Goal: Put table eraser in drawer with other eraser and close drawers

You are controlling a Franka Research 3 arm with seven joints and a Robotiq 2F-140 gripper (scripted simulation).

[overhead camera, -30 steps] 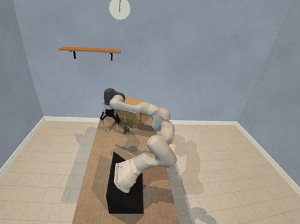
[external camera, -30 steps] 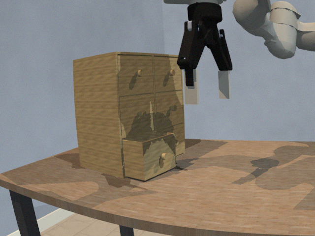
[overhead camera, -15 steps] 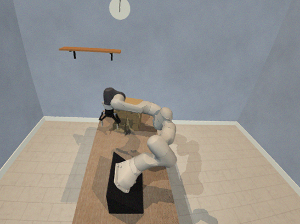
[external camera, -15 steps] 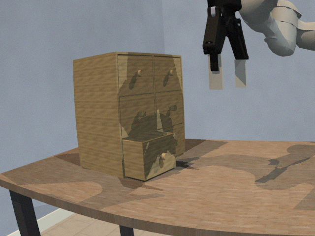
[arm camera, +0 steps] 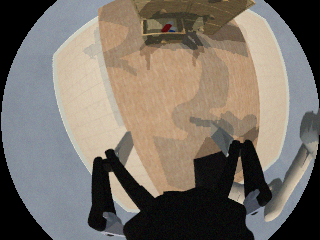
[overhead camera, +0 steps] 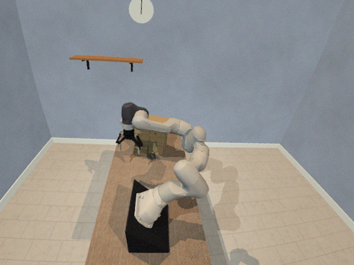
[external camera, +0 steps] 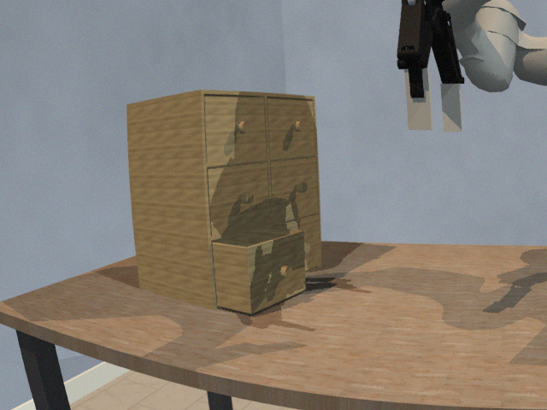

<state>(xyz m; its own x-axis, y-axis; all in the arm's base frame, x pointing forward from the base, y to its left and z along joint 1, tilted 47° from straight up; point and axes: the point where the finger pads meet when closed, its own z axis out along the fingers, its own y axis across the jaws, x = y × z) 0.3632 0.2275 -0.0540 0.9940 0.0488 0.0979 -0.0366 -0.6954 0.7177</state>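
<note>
The small wooden chest (external camera: 220, 194) stands at the far end of the table and has six drawers. Its bottom left drawer (external camera: 261, 273) is pulled partly out; the other drawers sit flush. I see no eraser lying on the table top. My gripper (external camera: 432, 110) is open and empty. It hangs high above the table, in front of the chest and off to its side, also in the top view (overhead camera: 128, 148).
The arm's black base block (overhead camera: 148, 221) stands on the near half of the table. The arm bends over the table's middle and right side. The chest stands close to the table's far edge (external camera: 110, 269).
</note>
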